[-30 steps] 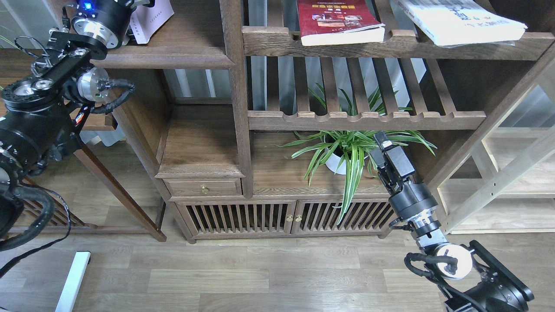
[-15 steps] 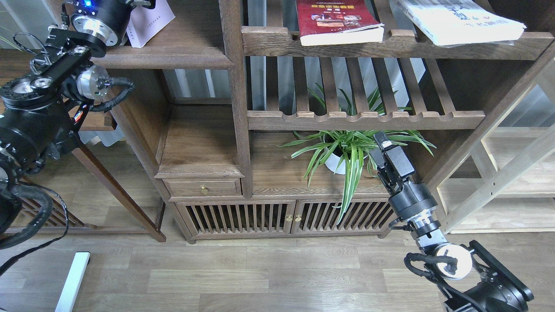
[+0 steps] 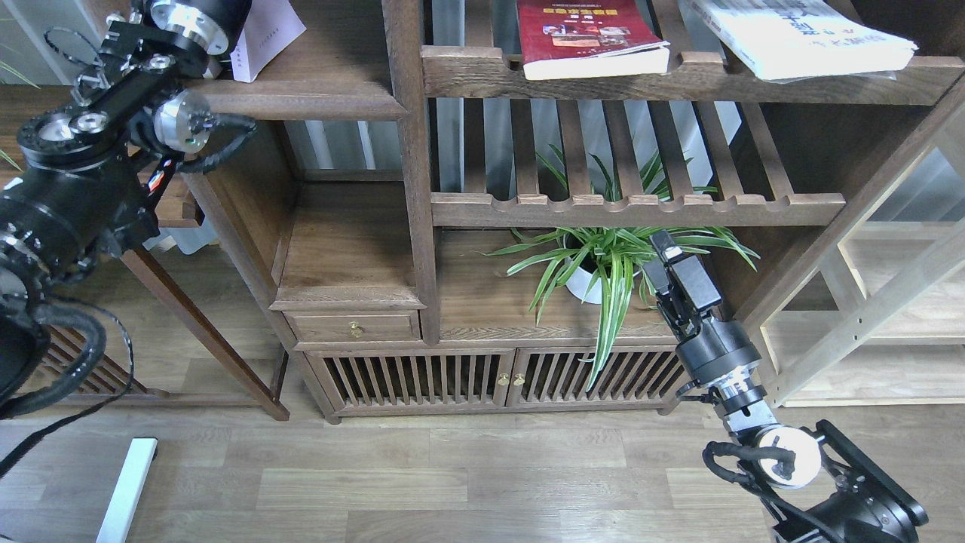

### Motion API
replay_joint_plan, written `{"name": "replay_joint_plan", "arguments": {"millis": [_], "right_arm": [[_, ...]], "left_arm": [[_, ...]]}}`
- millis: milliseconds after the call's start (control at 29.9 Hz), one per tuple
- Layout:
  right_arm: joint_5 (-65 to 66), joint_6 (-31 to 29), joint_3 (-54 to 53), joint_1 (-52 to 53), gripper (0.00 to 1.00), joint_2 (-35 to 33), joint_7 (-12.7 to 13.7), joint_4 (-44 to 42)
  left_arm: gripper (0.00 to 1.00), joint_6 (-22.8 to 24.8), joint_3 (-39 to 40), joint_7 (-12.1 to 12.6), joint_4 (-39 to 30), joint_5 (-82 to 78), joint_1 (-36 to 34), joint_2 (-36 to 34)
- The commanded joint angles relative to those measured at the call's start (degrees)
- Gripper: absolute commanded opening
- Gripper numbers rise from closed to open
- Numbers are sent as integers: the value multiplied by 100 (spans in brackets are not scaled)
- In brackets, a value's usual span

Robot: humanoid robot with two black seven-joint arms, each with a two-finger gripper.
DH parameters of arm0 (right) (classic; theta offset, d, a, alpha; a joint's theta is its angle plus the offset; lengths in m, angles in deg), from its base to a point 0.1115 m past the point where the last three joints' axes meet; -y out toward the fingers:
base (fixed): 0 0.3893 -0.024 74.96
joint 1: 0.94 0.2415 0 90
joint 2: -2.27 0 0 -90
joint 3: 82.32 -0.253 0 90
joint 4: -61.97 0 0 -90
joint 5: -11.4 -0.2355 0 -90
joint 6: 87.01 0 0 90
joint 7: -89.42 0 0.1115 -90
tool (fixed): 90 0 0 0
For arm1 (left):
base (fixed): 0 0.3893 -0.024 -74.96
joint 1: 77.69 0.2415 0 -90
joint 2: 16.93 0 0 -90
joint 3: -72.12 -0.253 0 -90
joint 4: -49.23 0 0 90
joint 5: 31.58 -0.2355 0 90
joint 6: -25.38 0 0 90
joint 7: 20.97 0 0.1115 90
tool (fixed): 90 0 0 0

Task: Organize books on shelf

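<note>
The pale lavender-white book (image 3: 265, 34) stands at the left end of the solid dark shelf (image 3: 301, 102), and over the last second it has stayed almost in place while the left arm's wrist moved up and to the right and now sits partly above the frame's top. That reads as the left arm letting go of this book on the shelf; its claw is out of view, so the release cannot be confirmed. To the right of that book, the dark red book (image 3: 588, 38) and the large white book (image 3: 799, 34) lie flat, unmoved. Far below, the right gripper (image 3: 667, 260) stays by the plant (image 3: 603, 264), fingers seemingly together
</note>
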Motion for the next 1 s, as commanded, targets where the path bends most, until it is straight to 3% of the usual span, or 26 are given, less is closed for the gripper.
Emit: {"name": "replay_joint_plan", "arguments": {"millis": [0, 970], "right_arm": [[0, 0, 1, 0, 95, 1, 1, 0], [9, 0, 10, 0, 95, 1, 9, 0]], "left_arm": [[83, -13, 9, 1, -59, 0, -50, -46], [86, -93, 17, 27, -1026, -114, -120, -907]]}}
